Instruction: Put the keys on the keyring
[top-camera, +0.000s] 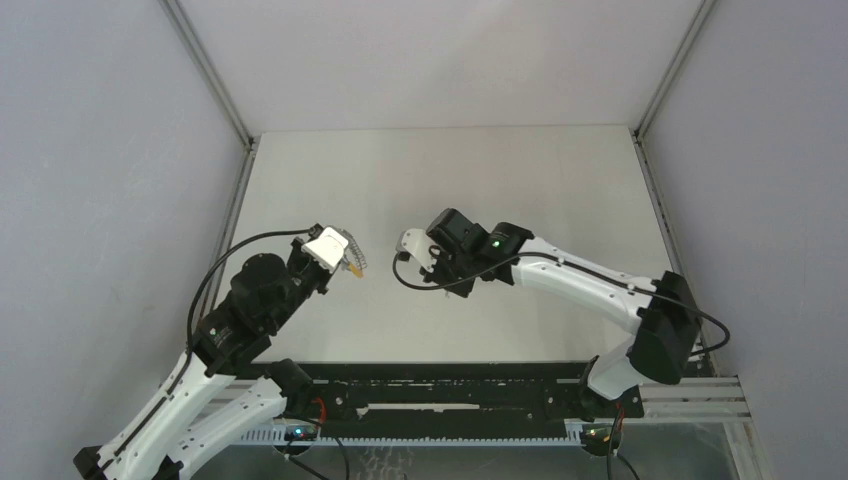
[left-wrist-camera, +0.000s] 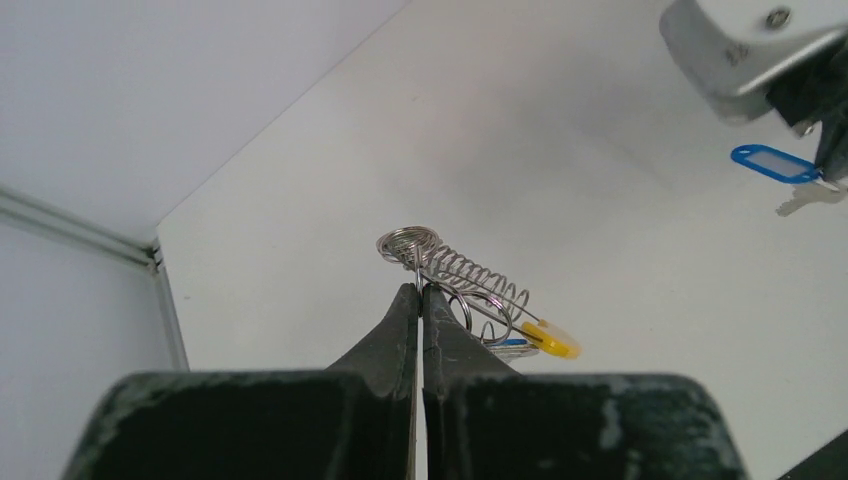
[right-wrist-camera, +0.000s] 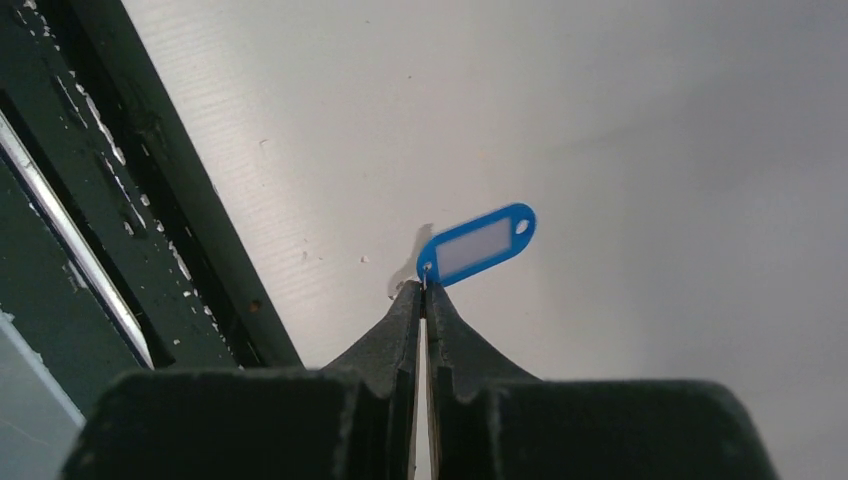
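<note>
The keyring (left-wrist-camera: 470, 280) is a silvery coil with rings and a yellow end, hanging above the white table. My left gripper (left-wrist-camera: 420, 290) is shut on one of its rings. A bit of a blue key (left-wrist-camera: 514, 343) shows under the coil by the yellow end. From above, the keyring (top-camera: 354, 262) juts out from the left gripper (top-camera: 345, 255). My right gripper (right-wrist-camera: 425, 288) is shut on the small ring of a key with a blue head (right-wrist-camera: 478, 243); its silver blade peeks out behind the fingertips. That key (left-wrist-camera: 775, 163) hangs right of the keyring, apart from it.
The white table (top-camera: 500, 180) is walled by grey panels on three sides. A black rail (top-camera: 450, 385) runs along its near edge, and it also shows as the black rail (right-wrist-camera: 150, 200) left of the right gripper. Both arms meet near the table's middle.
</note>
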